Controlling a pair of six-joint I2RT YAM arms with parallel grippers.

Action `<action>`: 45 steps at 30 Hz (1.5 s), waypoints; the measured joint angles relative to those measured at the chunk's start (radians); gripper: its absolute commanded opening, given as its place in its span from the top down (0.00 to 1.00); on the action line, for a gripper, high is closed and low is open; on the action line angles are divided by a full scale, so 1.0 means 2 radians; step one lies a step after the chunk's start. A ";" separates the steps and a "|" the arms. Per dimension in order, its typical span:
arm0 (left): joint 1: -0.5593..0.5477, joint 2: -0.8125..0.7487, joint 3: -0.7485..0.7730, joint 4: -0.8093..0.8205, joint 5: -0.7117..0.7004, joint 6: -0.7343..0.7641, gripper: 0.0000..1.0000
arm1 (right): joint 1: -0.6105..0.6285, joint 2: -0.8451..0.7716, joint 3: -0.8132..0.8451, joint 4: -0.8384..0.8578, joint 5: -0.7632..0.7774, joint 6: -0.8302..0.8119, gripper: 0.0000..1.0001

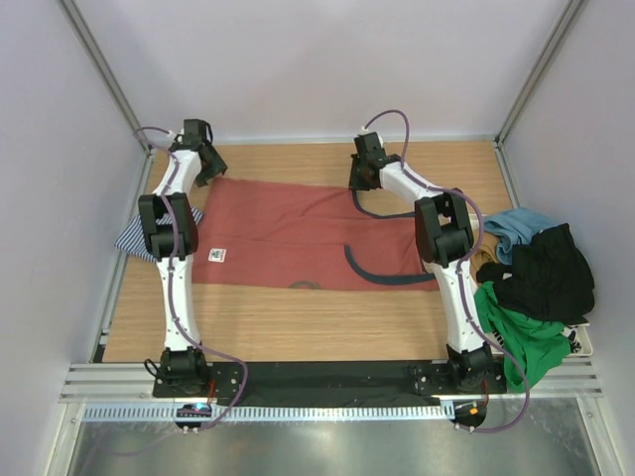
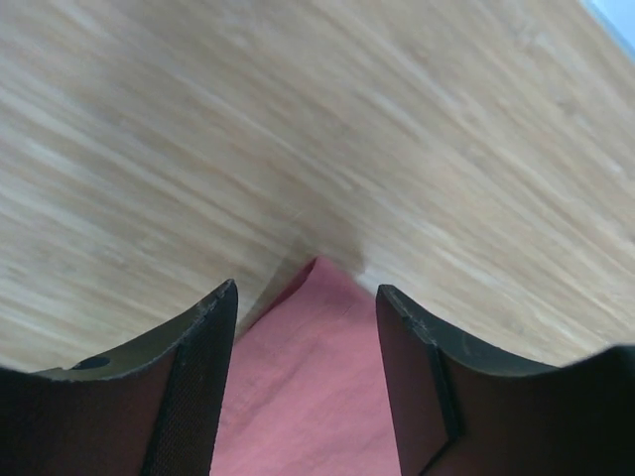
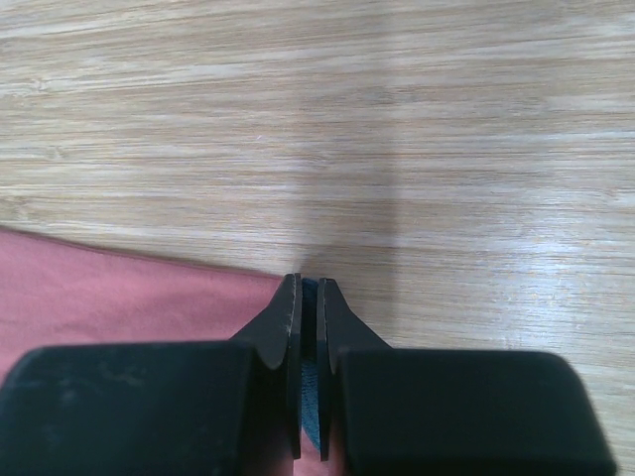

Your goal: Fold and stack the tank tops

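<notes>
The rust-red tank top (image 1: 288,233) lies spread flat across the table, with its dark grey-blue trim (image 1: 382,276) and small white label (image 1: 216,255) showing. My left gripper (image 1: 203,171) is at the top's far left corner. In the left wrist view it (image 2: 306,293) is open, with the red corner (image 2: 308,377) lying between the fingers. My right gripper (image 1: 359,180) is at the far right corner, and in the right wrist view it (image 3: 308,283) is shut on the blue trim (image 3: 309,297) of the red top (image 3: 119,297). The navy-and-white striped tank top (image 1: 129,236) lies at the left edge, partly hidden under the left arm.
A pile of other clothes, blue (image 1: 516,226), black (image 1: 546,273) and green (image 1: 521,332), sits at the right edge of the table. White walls with metal frame posts (image 1: 99,69) close in the back and both sides.
</notes>
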 measured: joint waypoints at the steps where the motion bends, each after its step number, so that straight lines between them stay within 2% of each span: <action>1: 0.000 0.005 0.008 0.000 0.000 0.000 0.49 | 0.000 0.000 0.000 0.000 0.000 -0.001 0.99; 3: 0.000 0.013 0.019 0.002 0.000 -0.002 0.56 | 0.000 0.000 0.000 0.000 0.000 -0.002 0.99; 4: -0.001 0.018 0.023 0.002 0.000 -0.004 0.66 | 0.000 0.000 0.000 0.000 0.000 -0.003 0.99; 5: -0.001 0.021 0.028 0.002 0.000 -0.006 0.70 | 0.000 0.000 0.000 0.000 0.000 -0.003 0.99; 7: -0.001 0.026 0.033 0.002 0.002 -0.007 0.77 | 0.000 0.000 0.000 0.001 0.000 -0.003 0.99; 9: -0.001 0.027 0.034 0.002 0.004 -0.007 0.78 | 0.000 0.000 0.000 0.001 0.000 -0.003 0.99; 12: -0.001 0.027 0.032 0.002 0.004 -0.008 0.92 | 0.000 0.000 0.000 0.001 0.000 -0.003 0.99; 13: -0.001 0.027 0.031 0.003 0.004 -0.007 1.00 | 0.000 0.000 0.000 0.000 0.000 -0.003 0.99; 21: -0.001 0.014 0.009 0.013 0.004 -0.005 1.00 | 0.000 0.000 0.001 -0.002 0.000 -0.003 0.99; 25: -0.001 -0.025 -0.055 0.033 0.002 0.000 1.00 | 0.007 -0.006 -0.006 -0.001 0.013 -0.003 0.99; 35: -0.002 -0.144 -0.182 0.079 -0.010 0.007 1.00 | 0.047 -0.101 -0.109 0.019 0.073 -0.003 0.99; 45: -0.002 -0.193 -0.248 0.113 -0.023 0.008 1.00 | 0.056 -0.203 -0.216 0.058 0.114 0.000 0.99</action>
